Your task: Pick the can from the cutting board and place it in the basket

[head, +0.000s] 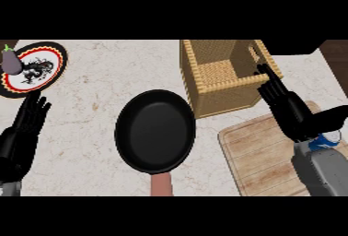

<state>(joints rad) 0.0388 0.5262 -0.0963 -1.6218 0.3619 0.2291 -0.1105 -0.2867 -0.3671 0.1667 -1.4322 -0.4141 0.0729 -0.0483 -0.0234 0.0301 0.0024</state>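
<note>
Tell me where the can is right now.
In the head view the can sits at the right edge over the cutting board, mostly hidden behind the right hand.

Pale marbled counter, dark wood beyond corner.

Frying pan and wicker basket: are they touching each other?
Touching. The head view shows the frying pan's right rim against the wicker basket's lower-left corner.

One head view looks steeply down from above the counter, forearms entering from its lower edge.
</note>
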